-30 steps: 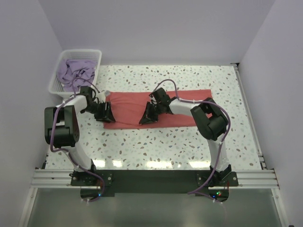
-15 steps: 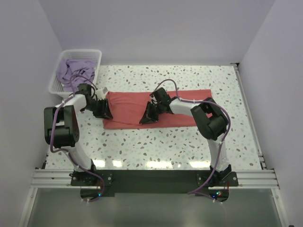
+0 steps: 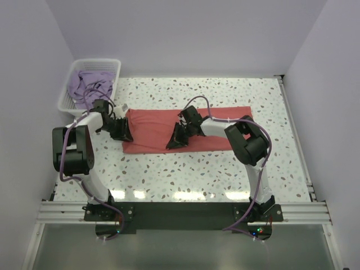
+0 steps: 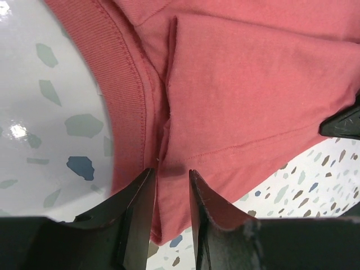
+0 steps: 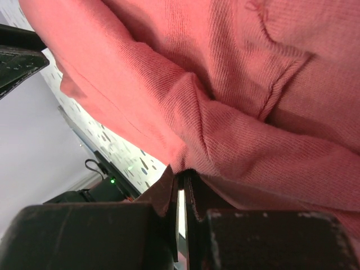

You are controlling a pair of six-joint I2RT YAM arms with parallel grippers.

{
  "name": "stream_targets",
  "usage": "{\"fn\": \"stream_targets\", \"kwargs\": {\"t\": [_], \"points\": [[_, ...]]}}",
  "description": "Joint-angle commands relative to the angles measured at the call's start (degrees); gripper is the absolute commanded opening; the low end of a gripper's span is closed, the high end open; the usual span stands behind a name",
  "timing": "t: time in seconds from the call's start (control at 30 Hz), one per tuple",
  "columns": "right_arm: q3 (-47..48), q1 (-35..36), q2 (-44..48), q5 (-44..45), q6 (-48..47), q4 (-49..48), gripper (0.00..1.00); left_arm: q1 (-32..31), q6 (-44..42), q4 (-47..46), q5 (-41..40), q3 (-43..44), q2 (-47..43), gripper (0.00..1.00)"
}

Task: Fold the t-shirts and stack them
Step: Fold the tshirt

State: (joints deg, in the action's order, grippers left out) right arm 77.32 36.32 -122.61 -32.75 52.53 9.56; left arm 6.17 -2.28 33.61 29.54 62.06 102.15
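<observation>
The coral-red t-shirt (image 3: 219, 126) lies as a flat folded band across the middle of the table. My left gripper (image 3: 121, 130) is at its left end. In the left wrist view the left gripper (image 4: 170, 171) has its jaws a little apart, astride a crease near the ribbed collar of the shirt (image 4: 253, 84), and is not clamped. My right gripper (image 3: 175, 138) is over the shirt's middle, near its front edge. In the right wrist view the right gripper (image 5: 181, 173) is shut on a pinched ridge of the red cloth (image 5: 253, 84). The lavender t-shirt (image 3: 90, 84) lies crumpled in the basket.
The white lattice basket (image 3: 93, 61) stands at the table's far left corner, just behind my left arm. The speckled table (image 3: 197, 169) shows in front of the shirt. White walls close in the left, back and right sides.
My left gripper has shifted a little on the level, still at the shirt's left edge. My right gripper and the shirt have hardly moved.
</observation>
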Motion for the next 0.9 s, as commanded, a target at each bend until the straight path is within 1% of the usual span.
{"fn": "stream_targets", "kwargs": {"t": [0.0, 0.27, 0.47, 0.57, 0.63, 0.73, 0.77, 0.83, 0.87], "points": [[0.9, -0.28, 0.0, -0.82, 0.64, -1.3, 0.0, -0.29, 0.61, -2.14, -2.2, 0.78, -1.07, 0.36], [0.82, -0.28, -0.18, -0.82, 0.73, -1.39, 0.0, -0.81, -0.18, -1.61, -0.63, 1.04, 0.42, 0.33], [0.99, -0.28, -0.35, -0.82, 0.64, -1.39, 0.0, -1.87, -0.79, -1.35, 0.17, 0.69, 0.33, 0.3], [0.99, -0.28, -0.26, -0.73, 0.64, -1.3, 0.0, -1.87, -0.79, -1.52, 0.26, 0.52, 0.16, 0.24], [0.99, -0.28, -0.18, -0.65, 0.73, -1.3, 0.0, -1.87, -0.62, -1.79, -0.18, 0.6, -0.19, 0.22], [0.99, -0.28, -0.18, -0.82, 0.73, -1.3, 0.0, -1.87, -0.53, -1.61, -1.15, 1.04, -0.55, 0.15], [0.99, -0.28, 0.0, -0.82, 0.73, -1.39, 0.0, -1.87, -0.53, -1.61, -1.67, 1.22, -0.63, 0.09], [1.17, -0.28, 0.26, -1.0, 0.47, -1.3, 0.0, -1.87, -0.53, -1.53, -1.77, 1.66, -1.42, 0.02], [1.34, -0.37, 0.44, -1.08, 0.03, -1.21, 0.0, -1.87, -0.53, -1.44, -1.51, 2.18, -1.77, 0.0]]}}
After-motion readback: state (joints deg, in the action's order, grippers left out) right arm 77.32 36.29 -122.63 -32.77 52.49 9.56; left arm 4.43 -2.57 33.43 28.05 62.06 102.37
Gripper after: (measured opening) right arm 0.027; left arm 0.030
